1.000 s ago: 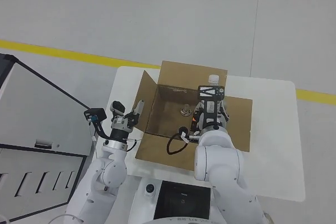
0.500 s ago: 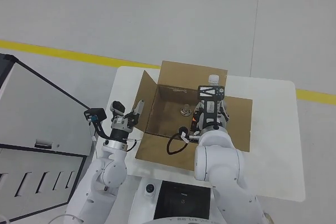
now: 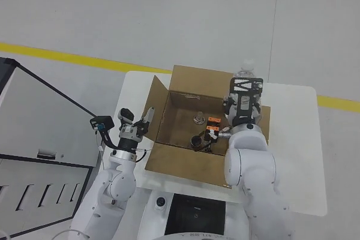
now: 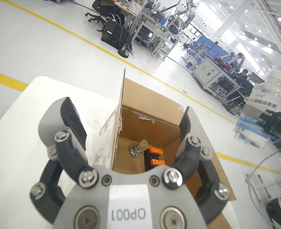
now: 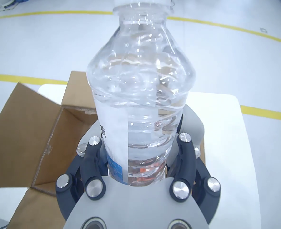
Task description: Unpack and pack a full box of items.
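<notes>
Swinging toward 2 o'clock, the right claw (image 3: 245,99) has carried the bottle (image 5: 140,84) a short way to above the box's corner between 12 and 3 o'clock; the left arm has kept still. The right claw is clamped on the bottle's lower body, with the cap pointing to 12 o'clock. The bottle is clear ribbed plastic holding clear liquid, with a white cap and a white label with blue print. The left claw (image 4: 127,110) hangs with its fingers spread apart, holding nothing, over the desk (image 3: 288,156) at the box's 9 o'clock side. Inside the open cardboard box lie an orange-and-black part (image 3: 213,123), a metal flanged piece (image 3: 198,118) and a black round item (image 3: 195,142).
</notes>
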Available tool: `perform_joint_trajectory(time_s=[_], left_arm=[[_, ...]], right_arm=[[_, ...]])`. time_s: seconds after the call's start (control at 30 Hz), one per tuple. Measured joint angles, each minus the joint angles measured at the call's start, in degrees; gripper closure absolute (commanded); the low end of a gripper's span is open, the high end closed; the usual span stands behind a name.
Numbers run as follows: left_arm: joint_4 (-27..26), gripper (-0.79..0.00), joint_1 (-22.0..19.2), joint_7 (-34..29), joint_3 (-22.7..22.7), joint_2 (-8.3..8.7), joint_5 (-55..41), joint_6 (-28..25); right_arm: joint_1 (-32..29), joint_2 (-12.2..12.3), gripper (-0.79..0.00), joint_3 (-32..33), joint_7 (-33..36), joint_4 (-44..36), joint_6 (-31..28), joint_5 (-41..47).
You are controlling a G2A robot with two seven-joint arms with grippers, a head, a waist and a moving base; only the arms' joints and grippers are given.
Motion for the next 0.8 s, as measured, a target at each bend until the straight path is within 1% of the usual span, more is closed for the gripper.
perform_joint_trajectory(time_s=[0.07,0.2,0.4,0.43,0.5,0.8], left_arm=[[0.0,-0.785,0.0,0.0,0.0,0.0,0.0,0.0],[0.0,-0.785,0.0,0.0,0.0,0.0,0.0,0.0],[0.0,-0.785,0.0,0.0,0.0,0.0,0.0,0.0],[0.0,-0.785,0.0,0.0,0.0,0.0,0.0,0.0],[0.0,-0.785,0.0,0.0,0.0,0.0,0.0,0.0],[0.0,-0.785,0.0,0.0,0.0,0.0,0.0,0.0]], right_arm=[[0.2,0.3,0.0,4.0,-3.1,-1.3,-2.5,2.7],[-0.3,1.2,0.0,15.3,-9.5,-3.2,-8.8,9.9],[-2.0,2.4,0.0,28.6,-15.5,-3.5,-19.4,17.6],[-2.1,2.5,0.0,30.3,-16.1,-2.9,-20.2,18.4],[-2.0,2.6,0.0,32.0,-16.5,-2.2,-20.5,18.9],[-2.0,2.6,0.0,31.7,-16.4,-2.3,-20.4,18.8]])
